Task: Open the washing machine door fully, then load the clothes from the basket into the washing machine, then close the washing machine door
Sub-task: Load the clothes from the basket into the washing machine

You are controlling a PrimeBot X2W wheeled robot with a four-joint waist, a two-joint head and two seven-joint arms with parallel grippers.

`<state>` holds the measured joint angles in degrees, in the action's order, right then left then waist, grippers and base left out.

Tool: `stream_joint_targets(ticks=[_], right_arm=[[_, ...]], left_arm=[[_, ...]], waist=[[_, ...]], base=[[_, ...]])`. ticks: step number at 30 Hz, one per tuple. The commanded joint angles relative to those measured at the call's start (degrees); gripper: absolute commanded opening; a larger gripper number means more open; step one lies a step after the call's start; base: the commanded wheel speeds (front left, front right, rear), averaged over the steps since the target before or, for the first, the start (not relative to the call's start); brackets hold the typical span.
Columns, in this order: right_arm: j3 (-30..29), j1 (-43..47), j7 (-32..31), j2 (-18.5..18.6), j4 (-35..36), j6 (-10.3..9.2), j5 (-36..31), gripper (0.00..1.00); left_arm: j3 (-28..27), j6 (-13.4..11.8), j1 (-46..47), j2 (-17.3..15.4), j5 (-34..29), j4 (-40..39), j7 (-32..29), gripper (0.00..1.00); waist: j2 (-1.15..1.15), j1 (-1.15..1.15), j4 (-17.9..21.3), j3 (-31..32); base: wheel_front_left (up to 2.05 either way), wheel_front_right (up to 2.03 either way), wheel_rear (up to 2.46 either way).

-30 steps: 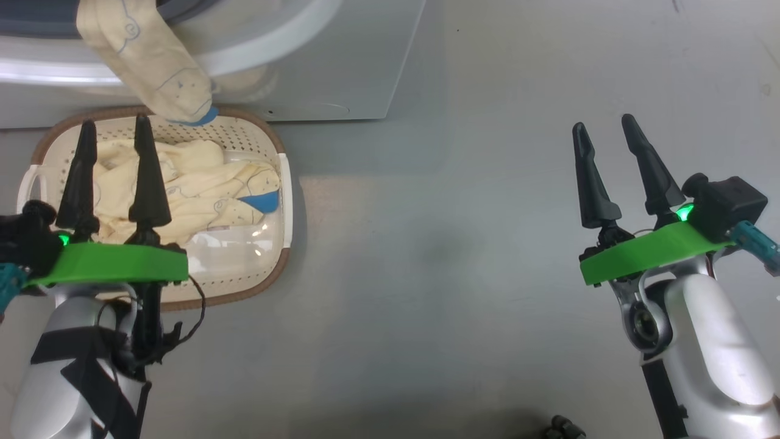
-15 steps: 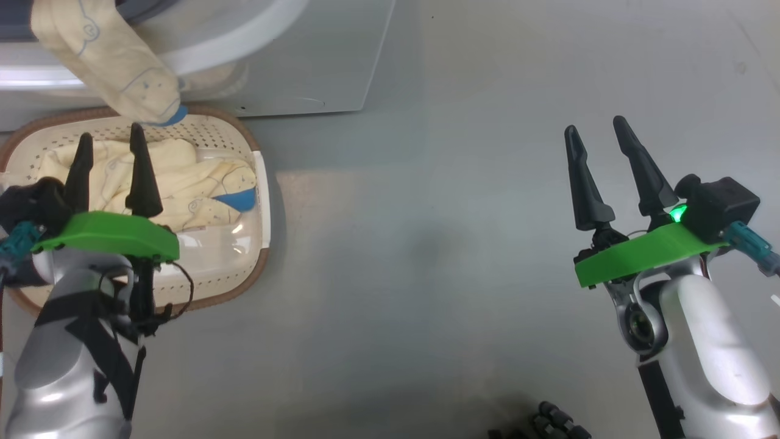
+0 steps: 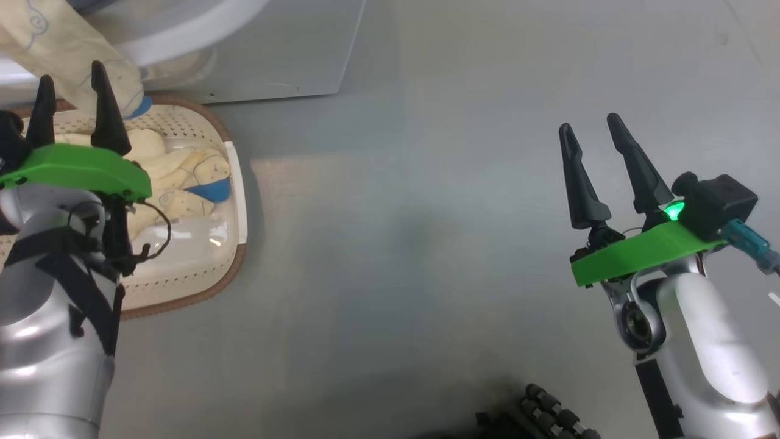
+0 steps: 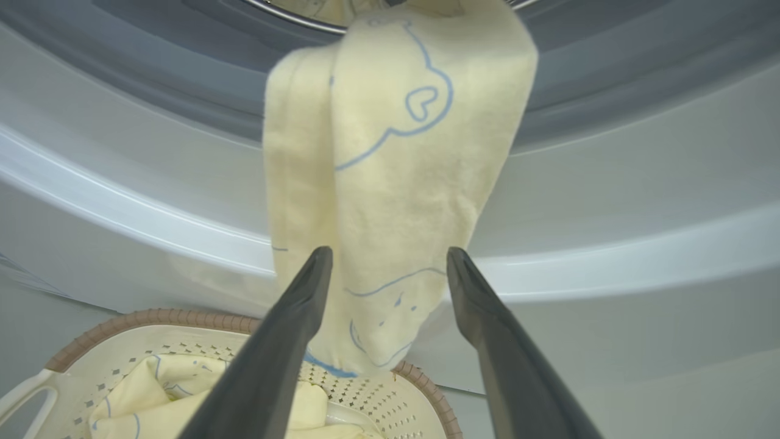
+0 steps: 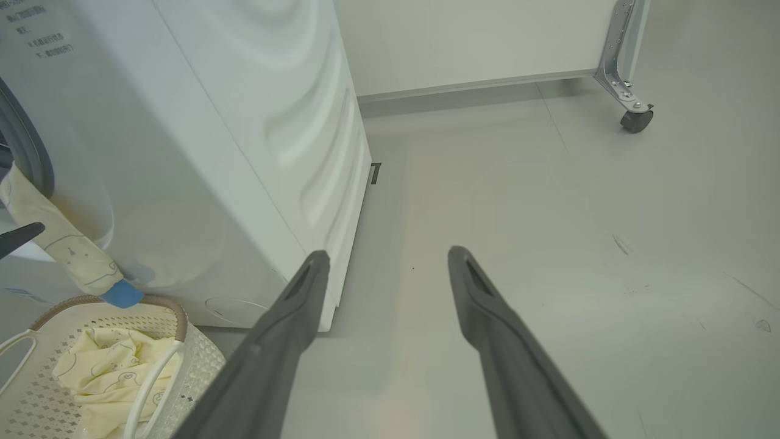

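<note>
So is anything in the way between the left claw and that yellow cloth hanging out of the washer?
Nothing visible stands between them: the open left claw points straight at the hanging cloth.

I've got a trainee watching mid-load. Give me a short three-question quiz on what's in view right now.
1. True or false: the left gripper is shut on the hanging garment.
2. The hanging garment droops from: A) the washing machine opening; B) a wall hook; C) a chair back.
3. Fill in: the other clothes lie in the ____.
Key: 1 false, its jaws stand open; 2 A; 3 basket.
</note>
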<state>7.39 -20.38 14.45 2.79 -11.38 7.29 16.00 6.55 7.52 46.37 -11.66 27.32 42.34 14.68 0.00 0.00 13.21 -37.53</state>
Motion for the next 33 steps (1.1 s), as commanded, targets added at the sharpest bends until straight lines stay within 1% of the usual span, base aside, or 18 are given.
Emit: stream_joint_targets(ticks=[1,5,8,10,14,15,16,17,21,26,33], right_arm=[[0.84,0.14,0.55,0.09,1.86,0.20,0.58,1.00],[0.89,0.09,0.55,0.09,2.01,0.20,1.01,1.00],[1.32,-0.01,0.55,0.09,2.07,0.20,1.35,1.00],[2.00,-0.03,0.55,0.09,2.27,0.20,2.97,1.00],[2.09,-0.10,0.55,0.09,2.38,0.20,2.96,1.00],[2.01,-0.09,0.55,0.09,2.30,0.20,2.83,1.00],[2.01,-0.09,0.55,0.09,2.30,0.20,2.83,1.00],[1.96,-0.09,0.55,0.09,2.23,0.20,2.73,1.00],[1.92,-0.18,0.55,0.09,1.93,0.20,2.23,1.00],[1.59,0.11,0.55,0.09,1.65,0.20,1.60,1.00],[1.41,0.31,0.55,0.09,1.56,0.20,0.90,1.00]], left_arm=[[-1.23,-0.03,1.10,-2.46,0.29,-0.45,0.31,1.00],[-1.00,-0.03,3.93,-3.25,0.08,2.69,0.31,1.00],[-1.33,-0.03,5.59,-3.34,-0.08,4.35,0.31,1.00],[-1.42,-0.03,6.41,-3.28,-0.17,5.10,0.31,1.00],[-1.46,-0.03,7.83,-3.41,-0.02,6.46,0.32,1.00],[-1.52,-0.03,8.00,-3.16,0.19,6.46,0.32,0.45],[-1.52,-0.03,8.00,-3.16,0.19,6.46,0.32,0.45],[-1.46,-0.03,8.09,-3.02,0.41,6.35,0.32,0.00],[-0.51,-0.03,7.42,-2.92,1.20,5.27,0.32,0.00],[-0.24,-0.03,3.80,-2.57,0.86,0.97,0.32,0.00],[-4.43,-0.03,-1.85,-2.64,-1.05,-10.73,0.32,0.00]], waist=[[0.00,0.00,0.26,-0.25],[0.00,0.00,0.74,-0.84],[0.00,0.00,1.03,-1.11],[0.00,0.00,1.16,-1.29],[0.00,0.00,1.26,-1.55],[0.00,0.00,1.23,-1.51],[0.00,0.00,1.23,-1.51],[0.00,0.00,1.22,-1.50],[0.00,0.00,1.07,-1.20],[0.00,0.00,0.15,-0.42],[0.00,0.00,-1.54,0.30]], base=[[0.00,0.00,0.00],[0.00,0.00,0.00],[0.00,0.00,0.00],[0.00,0.00,0.00],[0.00,0.00,0.00],[0.00,0.00,0.00],[0.00,0.00,0.00],[0.00,0.00,0.00],[0.00,0.00,0.00],[0.00,0.00,0.00],[0.00,0.00,0.00]])
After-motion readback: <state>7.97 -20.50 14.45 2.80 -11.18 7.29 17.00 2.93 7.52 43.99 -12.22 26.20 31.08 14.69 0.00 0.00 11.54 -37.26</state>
